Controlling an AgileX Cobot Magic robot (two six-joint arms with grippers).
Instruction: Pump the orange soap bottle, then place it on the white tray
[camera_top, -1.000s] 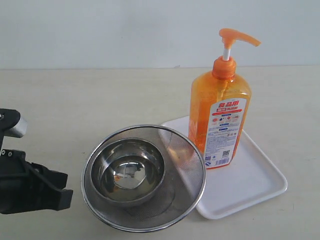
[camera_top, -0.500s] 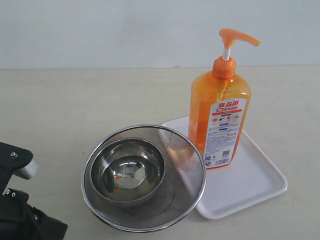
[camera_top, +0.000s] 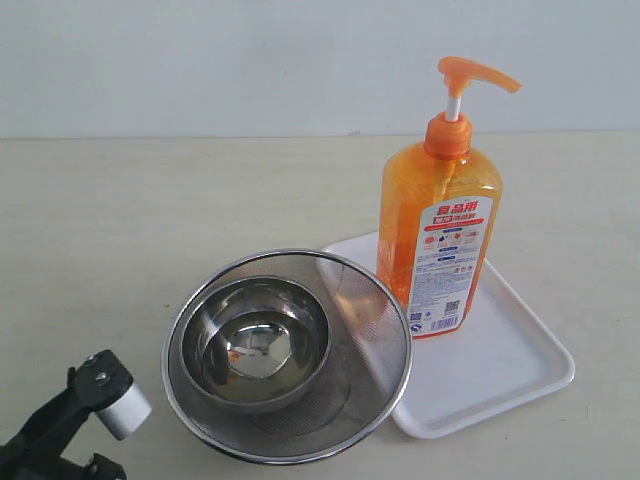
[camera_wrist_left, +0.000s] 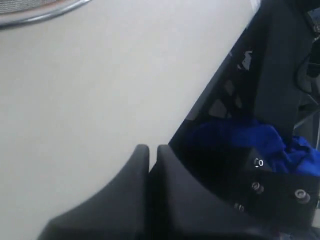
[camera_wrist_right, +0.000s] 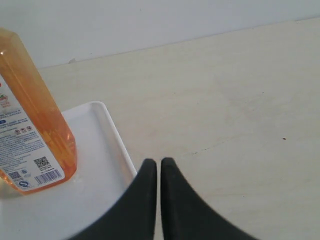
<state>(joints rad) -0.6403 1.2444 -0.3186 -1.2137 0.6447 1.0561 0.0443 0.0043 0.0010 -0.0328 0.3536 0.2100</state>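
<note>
On the white tray (camera_top: 520, 370) the orange soap bottle (camera_top: 438, 215) stands upright, and the left gripper (camera_wrist_left: 152, 148), jaws together and empty like the right gripper (camera_wrist_right: 159, 161), is still moving low over the table

On the tall translucent orange plastic soap bottle (camera_top: 440, 215) you'll find a white-and-orange printed label (camera_top: 448, 270). Its large red Chinese characters and small print are too blurred to read. Near its lower edge sit a QR code (camera_wrist_right: 41, 162) and a barcode (camera_wrist_right: 48, 177).
</note>
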